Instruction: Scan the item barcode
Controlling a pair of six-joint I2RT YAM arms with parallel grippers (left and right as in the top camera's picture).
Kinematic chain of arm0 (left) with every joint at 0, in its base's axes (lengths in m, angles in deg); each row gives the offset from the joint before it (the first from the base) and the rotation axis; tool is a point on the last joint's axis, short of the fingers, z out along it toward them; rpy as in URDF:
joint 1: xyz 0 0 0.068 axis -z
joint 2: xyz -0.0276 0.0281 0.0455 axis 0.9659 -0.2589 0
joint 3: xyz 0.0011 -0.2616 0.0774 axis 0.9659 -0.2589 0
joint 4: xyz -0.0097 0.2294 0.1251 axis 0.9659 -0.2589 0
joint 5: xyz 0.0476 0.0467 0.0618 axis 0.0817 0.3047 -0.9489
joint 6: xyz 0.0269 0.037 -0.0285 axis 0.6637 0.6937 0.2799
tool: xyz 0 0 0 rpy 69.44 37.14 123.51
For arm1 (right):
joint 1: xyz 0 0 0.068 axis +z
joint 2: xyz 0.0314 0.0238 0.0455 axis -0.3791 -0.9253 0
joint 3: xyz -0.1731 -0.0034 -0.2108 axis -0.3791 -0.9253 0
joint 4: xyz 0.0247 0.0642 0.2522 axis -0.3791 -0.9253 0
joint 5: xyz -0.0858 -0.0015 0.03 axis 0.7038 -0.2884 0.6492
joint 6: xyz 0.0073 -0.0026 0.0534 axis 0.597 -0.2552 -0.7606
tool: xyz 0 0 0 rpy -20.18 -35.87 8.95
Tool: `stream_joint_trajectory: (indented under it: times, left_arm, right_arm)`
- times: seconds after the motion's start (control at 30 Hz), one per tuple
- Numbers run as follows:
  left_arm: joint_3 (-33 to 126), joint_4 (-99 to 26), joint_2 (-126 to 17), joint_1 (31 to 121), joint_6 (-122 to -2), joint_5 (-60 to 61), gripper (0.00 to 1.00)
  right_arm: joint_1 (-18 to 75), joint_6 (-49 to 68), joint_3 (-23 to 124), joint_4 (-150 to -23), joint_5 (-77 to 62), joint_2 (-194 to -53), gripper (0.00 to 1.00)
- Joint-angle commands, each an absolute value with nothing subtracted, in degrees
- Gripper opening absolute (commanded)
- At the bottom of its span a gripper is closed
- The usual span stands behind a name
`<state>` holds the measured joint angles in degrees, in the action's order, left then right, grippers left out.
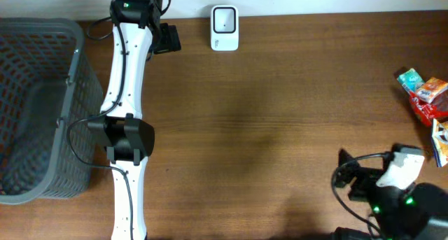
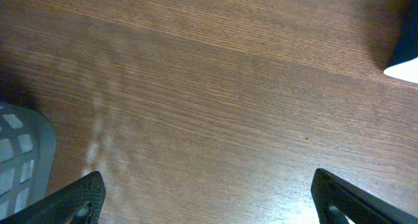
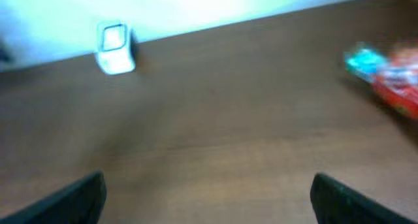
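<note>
Between the spread fingers of the left gripper point(image 2: 209, 208) lies brown wood-grain table point(image 2: 215, 100). The jaws are released and clasp nothing, and their two dark fingertips point(image 2: 81, 198) sit at the lower corners of the left wrist view. Just outside the left finger, low at the frame's edge, shows the rounded corner of a grey mesh basket point(image 2: 19, 159). Ahead of the right finger, at the upper right edge, a white corner pokes in, too little of it to name. Seen from overhead, this gripper sits near the table's far edge, with the white barcode scanner point(image 1: 225, 28) near it on one side and the basket's bulk well apart on the other, beyond the white arm.

The right gripper point(image 3: 209, 201) is likewise released, its dark fingers wide at the bottom corners of the blurred right wrist view, with only tabletop between them. Ahead of these jaws and off to their left, far across the table against the pale wall, stands the scanner, upright. Ahead and off to their right lie the snack packets point(image 3: 385, 74), a teal one beside red ones, bunched together and touching. No barcode can be made out on them. From overhead the packets rest at the table's right edge, well apart from the left gripper and from the scanner.
</note>
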<state>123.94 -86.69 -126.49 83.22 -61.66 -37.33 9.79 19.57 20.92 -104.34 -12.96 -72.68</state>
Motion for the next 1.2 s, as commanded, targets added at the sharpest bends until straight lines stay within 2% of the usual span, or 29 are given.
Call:
stream_joint_trajectory:
  times: [0.0,0.07,0.17,0.33,0.57,0.77,1.17]
  left_arm:
    - [124.1,-86.7,-126.5,83.1,-62.2,-37.4,0.99]
    - [124.1,-86.7,-126.5,83.1,-62.2,-37.4,0.99]
    - [124.1,-86.7,-126.5,83.1,-62.2,-37.3,0.99]
    - [124.1,-86.7,-126.5,83.1,-62.2,-37.4,0.99]
    - [124.1,-86.7,-126.5,83.1,-62.2,-37.4,0.99]
    - [124.1,-86.7,-126.5,83.1,-62.2,-37.4,0.99]
    - [124.1,-86.7,-126.5,83.1,-62.2,-37.4,0.99]
  right_arm:
    - [18.2,22.0,9.3,-94.3,-13.8,-64.4,0.98]
    - [22.1,23.2,1.4,-86.4,-13.7,-60.0,0.99]
    - [22.6,23.2,-8.5,-73.8,-12.7,-57.3,0.98]
    - [22.6,23.2,-16.3,-66.4,-7.6,-53.2,0.98]
    - [22.6,24.0,-23.2,-53.8,-7.8,-53.2,0.98]
    - [22.6,26.5,-23.3,-57.9,-6.4,-53.2,0.98]
    - [22.6,25.9,-23.3,-58.2,-3.8,-53.2,0.98]
